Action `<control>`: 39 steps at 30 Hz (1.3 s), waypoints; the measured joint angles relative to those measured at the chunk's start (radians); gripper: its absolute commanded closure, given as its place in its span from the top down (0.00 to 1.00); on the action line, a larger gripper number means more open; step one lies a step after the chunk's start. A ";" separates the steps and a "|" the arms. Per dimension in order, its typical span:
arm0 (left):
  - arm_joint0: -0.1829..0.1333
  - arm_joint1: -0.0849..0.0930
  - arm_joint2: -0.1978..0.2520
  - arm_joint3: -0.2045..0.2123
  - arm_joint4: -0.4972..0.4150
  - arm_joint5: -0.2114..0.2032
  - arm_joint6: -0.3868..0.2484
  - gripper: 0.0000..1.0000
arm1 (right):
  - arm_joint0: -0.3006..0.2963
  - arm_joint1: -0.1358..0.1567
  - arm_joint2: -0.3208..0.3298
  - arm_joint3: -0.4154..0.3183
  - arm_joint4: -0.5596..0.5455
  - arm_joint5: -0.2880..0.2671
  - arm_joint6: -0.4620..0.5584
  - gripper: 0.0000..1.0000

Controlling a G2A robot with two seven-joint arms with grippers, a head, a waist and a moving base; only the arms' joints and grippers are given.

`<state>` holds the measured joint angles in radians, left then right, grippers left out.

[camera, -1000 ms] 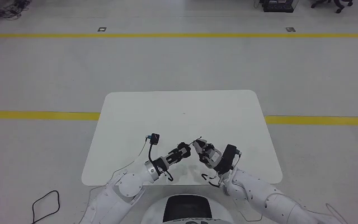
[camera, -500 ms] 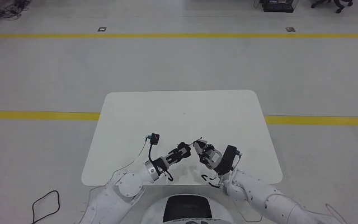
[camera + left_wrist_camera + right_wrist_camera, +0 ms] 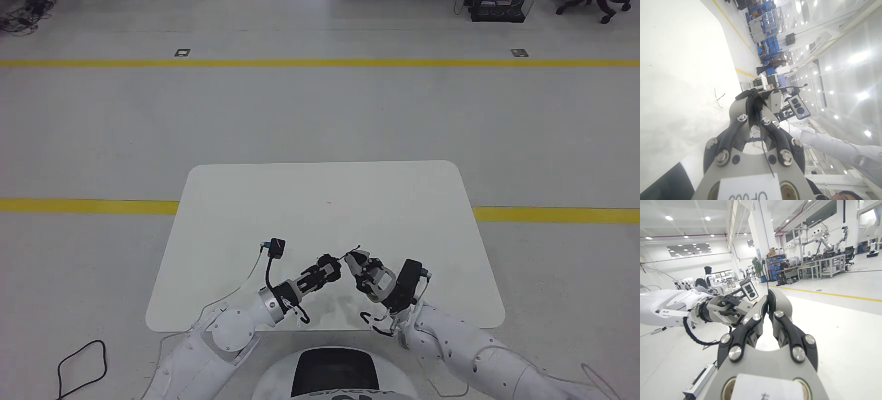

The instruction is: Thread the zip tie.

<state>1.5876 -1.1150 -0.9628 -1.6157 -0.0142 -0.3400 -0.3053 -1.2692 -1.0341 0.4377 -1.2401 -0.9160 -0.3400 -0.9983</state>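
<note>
bright overhead light; ceiling lamps point(image 3: 857, 56) flare, table point(image 3: 677, 47) washed out, wrist views bend at edges.

Above the near part of the table point(image 3: 330, 200), about in the middle of its width, the left gripper point(image 3: 334, 264) stands on the left and the right gripper point(image 3: 353, 262) on the right, their tips just beside each other. The zip tie point(image 3: 757, 115) is pinched between the fingers of the left gripper, with one end running back toward that wrist, and the right gripper's fingers are pressed together on it too, a strand standing up from their tips. On the floor, left of the table's near left corner, lies a cable point(image 3: 80, 365).
</note>
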 measured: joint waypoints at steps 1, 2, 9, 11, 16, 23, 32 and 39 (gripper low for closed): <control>0.000 0.000 0.000 0.000 0.000 0.000 0.000 0.00 | 0.000 0.000 0.000 0.000 0.000 0.000 -0.001 0.00; 0.000 0.000 0.000 0.000 0.000 0.000 0.000 0.00 | 0.001 0.000 -0.001 0.000 0.000 0.000 -0.002 0.00; 0.000 0.000 0.000 0.000 0.000 0.000 0.000 0.00 | 0.004 -0.001 -0.003 0.001 -0.004 0.000 -0.010 0.00; 0.000 0.000 0.000 0.000 0.000 0.000 0.000 0.00 | 0.004 -0.001 -0.002 0.002 -0.004 0.000 -0.010 0.00; 0.000 0.000 0.000 0.000 0.000 0.000 0.000 0.00 | 0.005 -0.003 -0.001 0.005 -0.001 0.000 -0.010 0.00; 0.000 0.000 0.000 0.000 0.000 0.000 0.000 0.00 | 0.010 -0.006 -0.003 0.011 0.005 0.000 -0.005 0.00; 0.000 0.000 0.000 0.000 0.000 0.000 0.000 0.00 | 0.012 -0.007 -0.007 0.014 -0.002 0.000 -0.015 0.00; 0.000 0.000 0.000 0.000 0.000 0.000 0.000 0.00 | 0.005 -0.006 0.001 0.009 -0.013 0.000 -0.022 0.00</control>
<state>1.5876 -1.1150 -0.9628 -1.6157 -0.0142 -0.3400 -0.3053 -1.2646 -1.0405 0.4389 -1.2311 -0.9285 -0.3400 -1.0205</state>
